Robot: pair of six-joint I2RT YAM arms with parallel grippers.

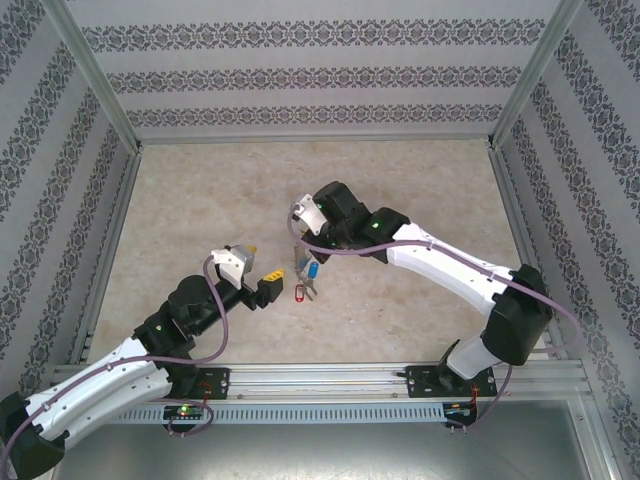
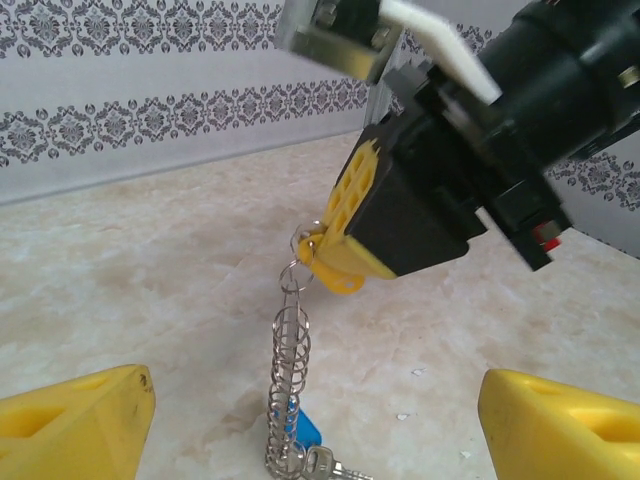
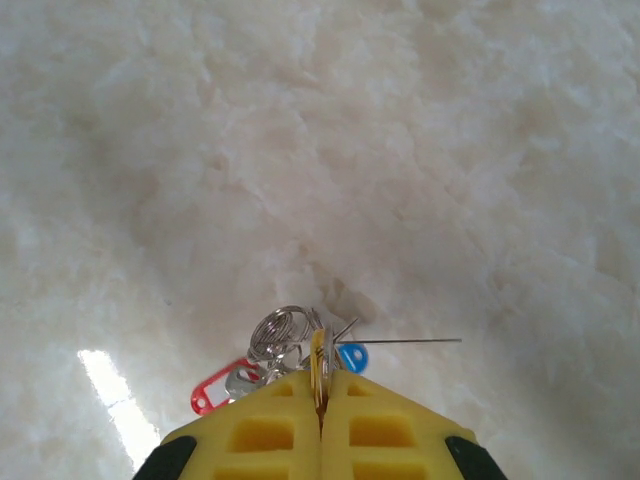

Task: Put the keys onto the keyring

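- The keyring [image 2: 290,340], a grey metal coil, hangs upright from a small ring under the right end effector [image 3: 322,385], above the middle of the worktop [image 2: 150,280].
- A blue key [image 2: 303,432] and a silver key [image 2: 330,466] sit at its lower end. A red key [image 3: 214,387] is just beside them, low by the worktop.
- The yellow key [image 2: 337,276] is at the top of the bunch.
- The right end effector is closed, its jaws clamped on the yellow key.
- The left end effector [image 1: 270,285] stands just beside the bunch, jaws wide apart and gripping nothing. Its fingers [image 2: 75,425] point towards the keyring without touching it.
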